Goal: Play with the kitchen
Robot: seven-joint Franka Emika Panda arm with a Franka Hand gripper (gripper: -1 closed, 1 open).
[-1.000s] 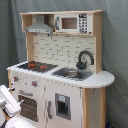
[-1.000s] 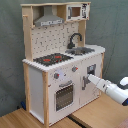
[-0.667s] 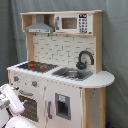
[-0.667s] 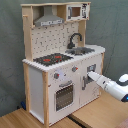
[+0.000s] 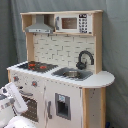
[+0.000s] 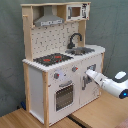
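Arm: a white robot arm reaches in from the second exterior view's right, low down, level with the front panel of the kitchen [image 6: 55,65]. In the first exterior view it shows at the bottom left corner.
Fingers: the gripper [image 6: 89,75] points its tip at the front panel, beside the oven door [image 6: 64,96] and just below the row of knobs [image 6: 74,69]. Whether the fingers are apart or together, I cannot tell.
Contact: the tip is still well short of the panel, in free air.
Kitchen: a tall toy of white and pale wood, standing on a wooden bench [image 6: 100,114], upright and filling the middle of both exterior views.
Worktop: a black hob [image 5: 34,65] with red rings on one side, a grey sink [image 5: 71,73] and a curved black tap [image 5: 84,59] on the other.
Upper part: a white brick-tile back wall, a grey hood [image 5: 40,26] and a small microwave [image 5: 73,23] on the top shelf.
Backdrop: a plain grey curtain [image 5: 116,45] hangs behind.
Doing the step well: this looks like an approach to a knob or door handle. My advice is to move in slowly and squarely, press lightly, and turn or pull without pushing the light toy backwards.
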